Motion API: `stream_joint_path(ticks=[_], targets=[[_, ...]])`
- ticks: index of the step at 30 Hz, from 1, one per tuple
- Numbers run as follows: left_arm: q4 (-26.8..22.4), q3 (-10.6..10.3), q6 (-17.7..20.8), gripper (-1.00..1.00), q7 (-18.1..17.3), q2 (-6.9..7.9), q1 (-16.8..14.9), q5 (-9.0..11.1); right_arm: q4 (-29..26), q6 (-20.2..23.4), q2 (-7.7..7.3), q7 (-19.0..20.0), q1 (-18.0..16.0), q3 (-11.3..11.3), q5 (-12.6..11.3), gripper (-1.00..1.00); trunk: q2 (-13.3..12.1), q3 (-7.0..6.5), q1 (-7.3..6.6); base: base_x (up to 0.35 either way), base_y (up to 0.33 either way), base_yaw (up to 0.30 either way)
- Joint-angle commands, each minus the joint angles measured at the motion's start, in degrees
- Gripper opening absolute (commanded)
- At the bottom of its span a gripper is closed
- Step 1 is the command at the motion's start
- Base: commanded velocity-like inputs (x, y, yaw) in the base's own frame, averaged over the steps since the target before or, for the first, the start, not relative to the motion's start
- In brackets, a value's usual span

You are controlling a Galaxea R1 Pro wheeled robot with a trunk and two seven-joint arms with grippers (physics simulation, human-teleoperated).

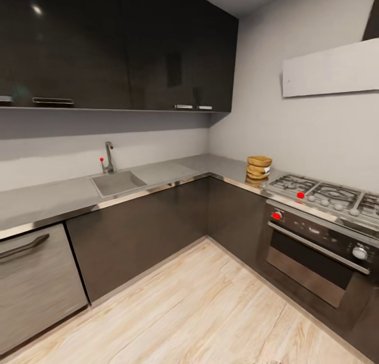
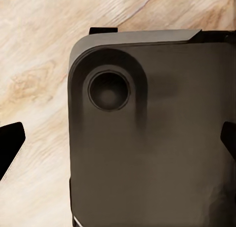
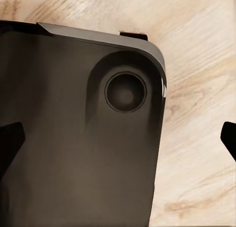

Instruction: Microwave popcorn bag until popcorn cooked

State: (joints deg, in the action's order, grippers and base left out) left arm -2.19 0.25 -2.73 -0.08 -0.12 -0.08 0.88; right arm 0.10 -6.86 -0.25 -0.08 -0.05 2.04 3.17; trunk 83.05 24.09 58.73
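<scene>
The popcorn bag (image 1: 259,167), a crumpled tan-brown sack, stands upright on the grey steel countertop (image 1: 52,198), on its right-hand run just left of the gas hob (image 1: 321,193). The microwave is out of view. In the left wrist view my left gripper (image 2: 118,143) is open, its dark fingertips (image 2: 10,149) far apart over my own dark base (image 2: 147,178) and the wood floor. In the right wrist view my right gripper (image 3: 118,141) is open the same way, with nothing between its fingers (image 3: 10,143).
The L-shaped counter holds a sink (image 1: 118,183) with a faucet (image 1: 109,157). A steel oven (image 1: 316,248) sits under the hob. Dark wall cabinets (image 1: 116,48) hang above. Light wood floor (image 1: 200,311) lies between me and the cabinet fronts.
</scene>
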Motion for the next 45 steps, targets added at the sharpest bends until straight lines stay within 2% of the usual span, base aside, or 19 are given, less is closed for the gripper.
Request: stream_joint_path(ticks=[1,45], targets=[[0.0,0.0,-0.2,1.0,0.0,-0.01,0.0,0.1,0.0,-0.2,-0.01,0.0,0.0,0.2,0.3,1.0,0.0,0.01,0.0,0.0,0.0,-0.293],[0.0,0.0,-0.2,1.0,0.0,-0.02,0.0,0.1,0.1,-0.6,-0.01,0.0,0.0,0.2,0.2,1.0,0.0,-1.56,0.0,0.0,0.0,-0.293]])
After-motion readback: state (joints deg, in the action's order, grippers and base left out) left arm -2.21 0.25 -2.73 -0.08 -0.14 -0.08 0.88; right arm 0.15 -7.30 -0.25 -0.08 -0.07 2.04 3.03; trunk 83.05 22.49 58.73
